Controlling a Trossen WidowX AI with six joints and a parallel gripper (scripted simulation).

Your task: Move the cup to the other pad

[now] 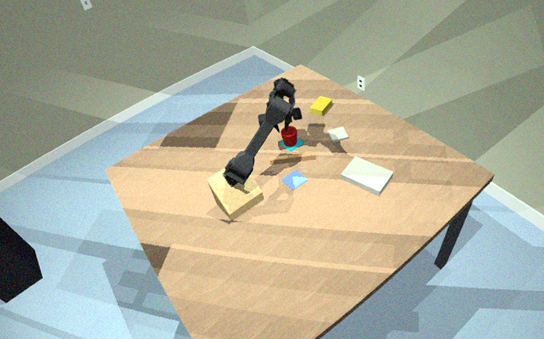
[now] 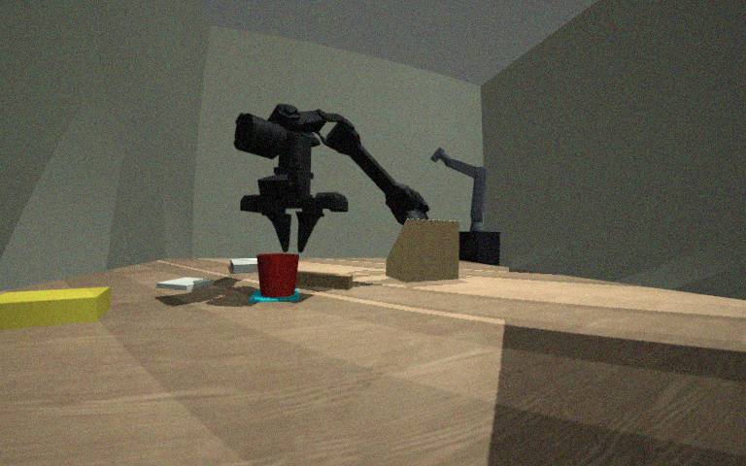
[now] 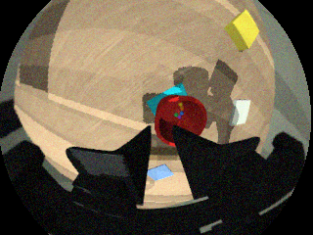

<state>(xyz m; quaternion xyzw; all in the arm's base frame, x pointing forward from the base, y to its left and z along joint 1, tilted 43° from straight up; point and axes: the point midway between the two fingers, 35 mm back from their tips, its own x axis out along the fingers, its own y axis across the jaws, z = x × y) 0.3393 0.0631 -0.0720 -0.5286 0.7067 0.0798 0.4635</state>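
Most work done: cup upright on teal pad, marbles inside. Gripper part-open, empty, just above rim. Left: retreat only.

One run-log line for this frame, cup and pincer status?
cup: upright on teal pad | pincer: open, above rim, empty | marbles: in cup | blue pad: bare

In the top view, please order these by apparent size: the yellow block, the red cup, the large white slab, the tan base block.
1. Tan base block and large white slab: look alike, unranked.
2. Yellow block.
3. Red cup, only slightly smaller.
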